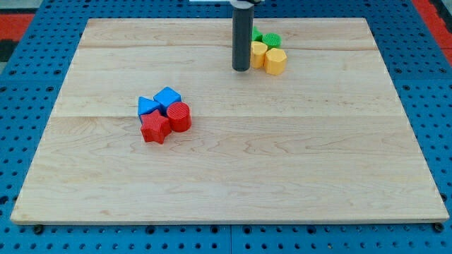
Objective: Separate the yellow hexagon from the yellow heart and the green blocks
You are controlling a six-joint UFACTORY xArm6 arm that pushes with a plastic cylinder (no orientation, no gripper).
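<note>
The yellow hexagon (276,61) sits near the view's top, right of centre, touching the yellow heart (259,53) on its left. Two green blocks lie just behind them: one (271,40) at the back right, another (256,35) partly hidden behind the rod. All of these form one tight cluster. My tip (241,69) rests on the board just left of the yellow heart, close to it; contact cannot be told. The rod rises straight up out of the view's top.
A second cluster lies left of centre: a blue triangle (147,106), a blue cube (168,98), a red cylinder (179,117) and a red star (155,129). The wooden board (282,162) lies on a blue perforated surface.
</note>
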